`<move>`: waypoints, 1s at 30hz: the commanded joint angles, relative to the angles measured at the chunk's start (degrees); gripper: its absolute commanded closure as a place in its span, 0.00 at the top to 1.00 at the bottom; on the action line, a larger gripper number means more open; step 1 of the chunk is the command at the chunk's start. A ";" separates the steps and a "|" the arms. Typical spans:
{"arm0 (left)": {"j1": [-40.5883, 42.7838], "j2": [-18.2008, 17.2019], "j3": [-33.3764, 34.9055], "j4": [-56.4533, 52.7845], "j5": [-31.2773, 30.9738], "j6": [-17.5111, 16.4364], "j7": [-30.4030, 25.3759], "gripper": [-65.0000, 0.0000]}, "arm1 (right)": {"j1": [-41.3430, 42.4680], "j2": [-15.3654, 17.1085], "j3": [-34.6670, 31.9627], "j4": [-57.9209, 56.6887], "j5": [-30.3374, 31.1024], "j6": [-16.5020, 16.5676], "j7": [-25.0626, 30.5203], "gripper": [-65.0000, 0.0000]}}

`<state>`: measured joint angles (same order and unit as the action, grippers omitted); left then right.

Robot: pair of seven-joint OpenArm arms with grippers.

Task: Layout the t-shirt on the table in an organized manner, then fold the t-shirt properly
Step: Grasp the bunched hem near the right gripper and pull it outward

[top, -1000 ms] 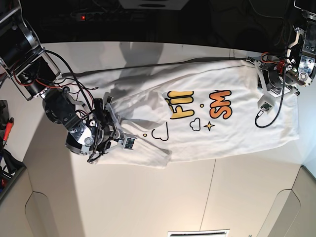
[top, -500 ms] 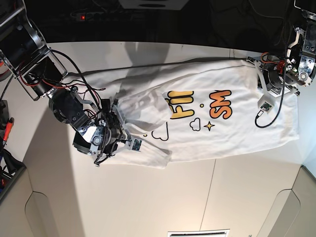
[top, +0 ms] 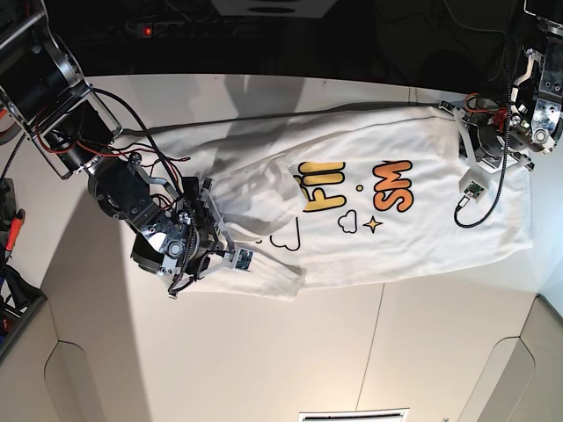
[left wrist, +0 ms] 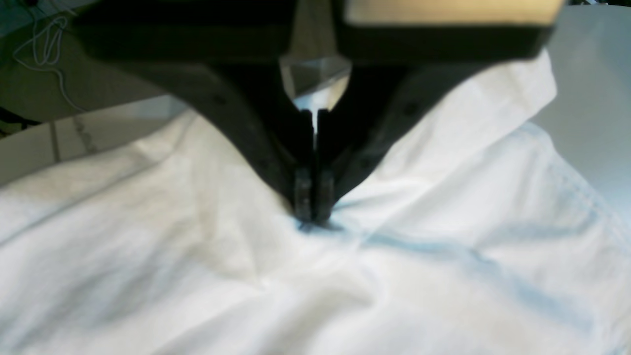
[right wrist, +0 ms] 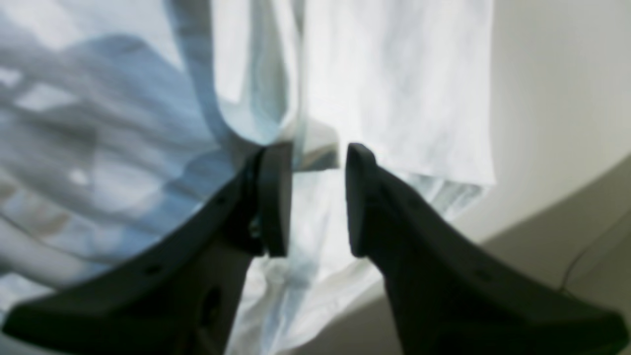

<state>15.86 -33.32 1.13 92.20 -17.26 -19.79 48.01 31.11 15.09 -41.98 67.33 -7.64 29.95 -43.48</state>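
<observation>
The white t-shirt (top: 396, 237) lies lengthwise across the table (top: 264, 352), orange-and-yellow letters, clouds and a star facing up; its left end is rumpled and folded over. My right gripper (top: 209, 230) sits at that rumpled end. In the right wrist view its jaws (right wrist: 315, 153) stand apart, with a fold of the t-shirt (right wrist: 404, 74) rising between the fingers (right wrist: 273, 197). My left gripper (top: 466, 141) is at the shirt's far right corner. In the left wrist view it (left wrist: 311, 209) is shut, its tips pinching a pucker of the t-shirt (left wrist: 197, 271).
A thin dark seam (top: 383, 334) runs across the table's front part. Black cable (top: 479, 211) from the left arm lies on the shirt. Behind the table's far edge is dark, with a power strip (top: 149, 31). Rounded cut-outs (top: 79, 387) mark the front corners.
My right arm has slid a little right and toward the front along the shirt's left end, and its jaws have narrowed around the fold. The left arm has not moved.
</observation>
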 commanded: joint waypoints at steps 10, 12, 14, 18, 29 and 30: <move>-0.46 -0.96 -0.44 0.83 -0.11 0.02 -0.61 0.00 | 2.82 0.13 0.44 2.27 -1.70 -0.59 0.59 0.34; -0.46 -0.96 -0.44 0.83 -0.11 0.02 -0.61 0.00 | 2.84 0.11 0.44 2.71 -2.56 -0.59 0.61 0.37; -0.46 -0.96 -0.44 0.83 -0.11 0.04 -0.61 0.00 | 2.82 0.11 0.44 2.71 -2.45 -0.59 0.61 0.37; -0.46 -0.96 -0.44 0.83 -0.11 0.02 -0.61 0.00 | 2.82 0.11 0.44 2.71 -2.45 -0.59 0.61 0.37; -0.46 -0.96 -0.44 0.83 -0.11 0.02 -0.61 0.00 | 3.58 0.09 0.44 2.71 -2.45 -1.60 0.66 0.37; -0.46 -0.96 -0.44 0.83 -0.11 0.02 -0.63 0.00 | 3.72 0.09 0.44 2.71 -2.47 -1.97 0.68 0.37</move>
<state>15.86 -33.32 1.13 92.18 -17.26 -19.79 47.99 32.93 15.09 -41.98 69.14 -9.93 28.64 -43.31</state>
